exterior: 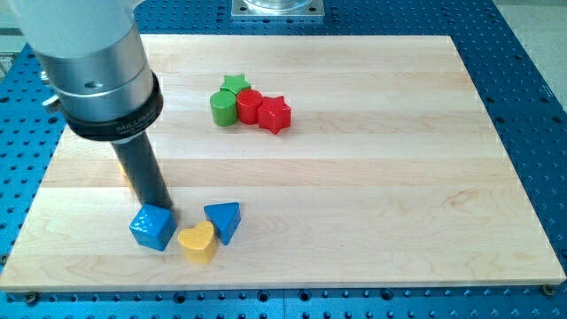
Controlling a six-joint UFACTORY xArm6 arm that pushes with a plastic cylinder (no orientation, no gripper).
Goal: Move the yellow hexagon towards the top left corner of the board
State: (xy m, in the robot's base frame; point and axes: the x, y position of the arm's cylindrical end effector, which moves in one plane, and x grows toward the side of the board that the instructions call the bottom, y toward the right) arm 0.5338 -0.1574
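Rod tip [166, 210] beside glossy blue cube [151, 228]

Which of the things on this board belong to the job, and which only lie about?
Job: yellow block, mostly hidden behind my rod; my tip, by the blue cube.
Lying about: blue cube, blue triangle, yellow heart, green star, green cylinder, red cylinder, red star.

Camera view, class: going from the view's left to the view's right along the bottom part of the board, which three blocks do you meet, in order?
Blue cube → yellow heart → blue triangle. My tip stands just behind the blue cube, at its back right.
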